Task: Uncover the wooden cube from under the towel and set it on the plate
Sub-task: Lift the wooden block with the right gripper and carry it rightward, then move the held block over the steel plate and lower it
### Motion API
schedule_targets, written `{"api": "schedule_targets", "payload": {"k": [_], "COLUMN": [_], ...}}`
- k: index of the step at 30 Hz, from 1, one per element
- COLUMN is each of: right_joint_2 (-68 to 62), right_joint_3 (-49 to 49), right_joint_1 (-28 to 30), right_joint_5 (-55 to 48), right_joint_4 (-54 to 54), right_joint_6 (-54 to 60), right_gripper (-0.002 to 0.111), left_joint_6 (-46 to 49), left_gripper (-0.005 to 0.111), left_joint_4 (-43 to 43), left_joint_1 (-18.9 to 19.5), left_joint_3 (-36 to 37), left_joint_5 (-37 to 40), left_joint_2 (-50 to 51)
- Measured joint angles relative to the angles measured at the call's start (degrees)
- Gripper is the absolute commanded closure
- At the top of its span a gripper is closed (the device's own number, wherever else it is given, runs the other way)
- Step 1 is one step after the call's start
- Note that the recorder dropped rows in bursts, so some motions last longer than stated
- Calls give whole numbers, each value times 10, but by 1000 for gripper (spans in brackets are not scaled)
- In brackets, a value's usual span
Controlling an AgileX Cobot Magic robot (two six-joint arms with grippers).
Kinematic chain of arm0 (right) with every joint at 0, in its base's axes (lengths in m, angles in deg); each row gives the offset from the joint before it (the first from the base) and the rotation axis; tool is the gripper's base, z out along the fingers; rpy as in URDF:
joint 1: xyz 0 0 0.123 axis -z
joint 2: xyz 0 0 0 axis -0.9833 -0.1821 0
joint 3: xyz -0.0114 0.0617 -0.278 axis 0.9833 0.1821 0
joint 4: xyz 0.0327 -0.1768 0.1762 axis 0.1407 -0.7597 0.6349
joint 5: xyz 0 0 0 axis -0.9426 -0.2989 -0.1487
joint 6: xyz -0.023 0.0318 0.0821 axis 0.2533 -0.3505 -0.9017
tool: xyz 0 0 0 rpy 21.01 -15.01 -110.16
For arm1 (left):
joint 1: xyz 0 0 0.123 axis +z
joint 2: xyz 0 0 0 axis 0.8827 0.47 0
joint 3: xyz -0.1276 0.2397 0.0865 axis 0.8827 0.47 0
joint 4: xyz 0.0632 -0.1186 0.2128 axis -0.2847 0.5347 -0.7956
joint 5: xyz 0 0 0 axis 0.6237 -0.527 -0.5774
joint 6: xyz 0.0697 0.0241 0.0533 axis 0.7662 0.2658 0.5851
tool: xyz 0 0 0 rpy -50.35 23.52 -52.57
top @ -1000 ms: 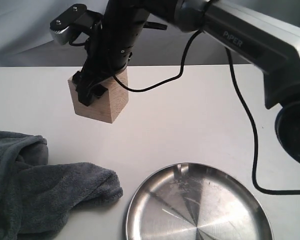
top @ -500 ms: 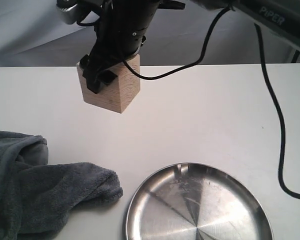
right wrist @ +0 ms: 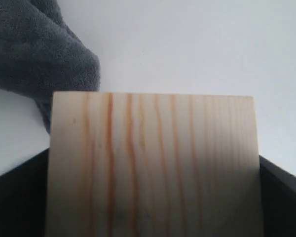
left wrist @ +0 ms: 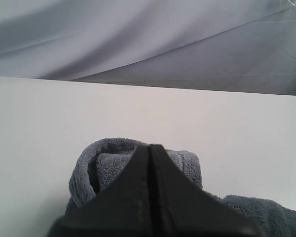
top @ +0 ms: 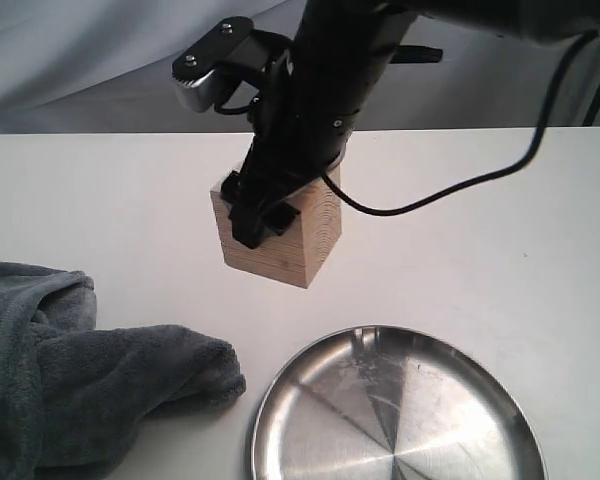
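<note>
The wooden cube (top: pixel 280 250) is held clamped in the right gripper (top: pixel 270 210) at frame centre, apparently clear of the white table (top: pixel 480 220). The carry to the plate (top: pixel 395 420), lower right, is judged in hand, and lowering over its middle is called for next. The left gripper (left wrist: pixel 149 163) is closed on nothing near the towel (top: pixel 80 390), heaped lower left. A draped grey backdrop (top: pixel 80 60) is seen behind.
</note>
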Motion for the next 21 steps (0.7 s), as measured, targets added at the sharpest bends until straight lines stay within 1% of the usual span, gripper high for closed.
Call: {"api": "schedule_targets", "payload": {"k": [5, 12, 21], "right_joint_2": [61, 135, 221], "right_joint_3": [87, 209, 351], "right_joint_1": [0, 0, 0], "right_joint_5": [54, 83, 158], "right_joint_4": [-1, -1, 14], "right_joint_6": [0, -2, -14], "right_gripper": [92, 92, 93], "left_joint_6": [0, 0, 0], "left_gripper": [107, 107, 107], "left_joint_4": [0, 0, 0], "left_joint_1": [0, 0, 0], "left_joint_3": [0, 0, 0], "left_joint_5": [0, 0, 0], "left_joint_2": [0, 0, 0]}}
